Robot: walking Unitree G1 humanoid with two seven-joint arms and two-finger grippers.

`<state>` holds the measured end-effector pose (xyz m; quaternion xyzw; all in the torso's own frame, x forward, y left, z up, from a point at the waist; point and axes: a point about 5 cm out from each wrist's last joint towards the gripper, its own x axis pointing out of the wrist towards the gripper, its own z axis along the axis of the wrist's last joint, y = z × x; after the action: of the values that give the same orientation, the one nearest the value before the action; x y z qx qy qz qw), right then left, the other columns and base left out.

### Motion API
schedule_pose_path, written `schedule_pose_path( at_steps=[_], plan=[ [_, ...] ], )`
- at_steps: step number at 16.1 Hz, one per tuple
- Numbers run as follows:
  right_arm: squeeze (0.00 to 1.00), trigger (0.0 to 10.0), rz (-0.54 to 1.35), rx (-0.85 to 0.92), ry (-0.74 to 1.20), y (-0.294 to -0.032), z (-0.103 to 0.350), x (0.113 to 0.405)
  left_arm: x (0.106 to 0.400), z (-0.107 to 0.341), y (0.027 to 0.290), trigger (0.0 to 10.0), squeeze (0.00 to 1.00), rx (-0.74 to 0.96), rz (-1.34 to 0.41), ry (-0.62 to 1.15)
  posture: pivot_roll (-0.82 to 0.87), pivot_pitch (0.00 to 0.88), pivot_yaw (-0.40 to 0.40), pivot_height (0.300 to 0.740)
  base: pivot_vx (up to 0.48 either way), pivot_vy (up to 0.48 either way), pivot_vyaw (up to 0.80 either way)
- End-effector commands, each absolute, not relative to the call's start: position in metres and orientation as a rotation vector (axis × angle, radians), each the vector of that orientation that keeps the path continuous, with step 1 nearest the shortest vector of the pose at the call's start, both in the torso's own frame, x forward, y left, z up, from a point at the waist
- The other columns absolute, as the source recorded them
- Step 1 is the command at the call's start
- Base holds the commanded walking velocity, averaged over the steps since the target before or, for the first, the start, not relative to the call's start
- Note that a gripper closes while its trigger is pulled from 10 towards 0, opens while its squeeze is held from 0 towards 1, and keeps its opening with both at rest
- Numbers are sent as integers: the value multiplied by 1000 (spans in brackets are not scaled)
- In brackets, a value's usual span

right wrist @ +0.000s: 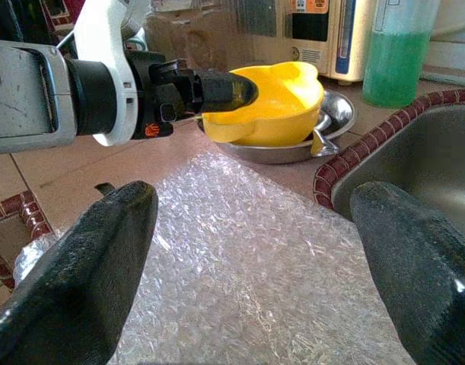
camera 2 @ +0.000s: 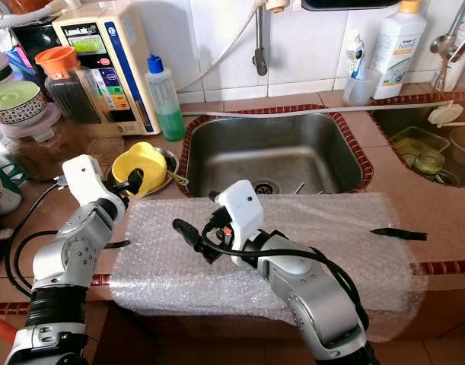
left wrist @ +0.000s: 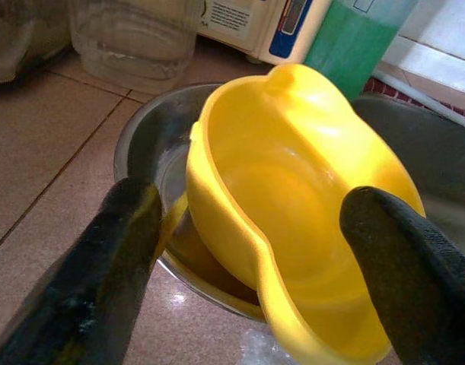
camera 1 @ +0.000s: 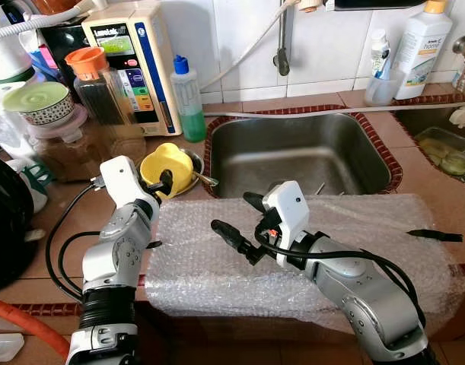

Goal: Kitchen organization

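A sheet of bubble wrap (camera 1: 308, 251) covers the front of the tiled worktop (camera 1: 430, 179) and hangs over its near edge. Behind it the steel sink (camera 1: 300, 156) opens, bordered by a dark red tile rim; a second basin (camera 1: 437, 141) lies to the right. The back left corner is crowded: a water purifier (camera 1: 133, 65), a jar with an orange lid (camera 1: 95, 84), a green-liquid bottle (camera 1: 188, 99) and stacked containers (camera 1: 46, 114) stand close together, leaving free room mainly over the wrap and the sink.

The yellow bowl (left wrist: 293, 205) sits tilted inside a shallow steel dish (left wrist: 152, 144) on the worktop, just left of the sink's front corner and at the wrap's back left edge. The left gripper (camera 1: 165, 182) reaches it from the near side, jaws apart, one finger (left wrist: 103, 266) outside the bowl's wall by the dish rim, the other (left wrist: 415, 266) inside the bowl; whether they touch it I cannot tell.

The right gripper (camera 1: 243, 224) hovers over the wrap, pointing left toward the bowl, jaws wide apart and holding nothing, well short of the dish
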<state>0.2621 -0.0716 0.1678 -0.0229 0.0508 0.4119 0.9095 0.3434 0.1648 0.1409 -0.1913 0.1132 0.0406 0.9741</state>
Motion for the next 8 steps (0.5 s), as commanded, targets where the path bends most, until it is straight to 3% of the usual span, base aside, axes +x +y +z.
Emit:
schedule_pose_path(
  at_steps=[1, 2, 3, 7, 8],
  plan=[
    [0, 10000, 875, -63, 85, -67, 174, 261, 343, 147, 167, 0, 0, -371, 86, 205, -298, 47, 150, 740, 0, 0, 0],
    [0, 10000, 873, -64, 87, -67, 173, 260, 343, 145, 166, 3922, 0, -363, 84, 218, -298, 48, 151, 740, 0, 0, 0],
    [0, 10000, 872, -64, 88, -67, 173, 260, 343, 144, 166, 10000, 0, -356, 83, 227, -298, 48, 151, 740, 0, 0, 0],
    [0, 10000, 866, -73, 92, -69, 172, 261, 343, 142, 167, 10000, 0, -303, 94, 244, -299, 47, 151, 740, 0, 0, 0],
    [0, 10000, 865, -76, 94, -68, 172, 261, 343, 142, 168, 627, 0, -300, 100, 240, -299, 47, 151, 740, 0, 0, 0]
  ],
)
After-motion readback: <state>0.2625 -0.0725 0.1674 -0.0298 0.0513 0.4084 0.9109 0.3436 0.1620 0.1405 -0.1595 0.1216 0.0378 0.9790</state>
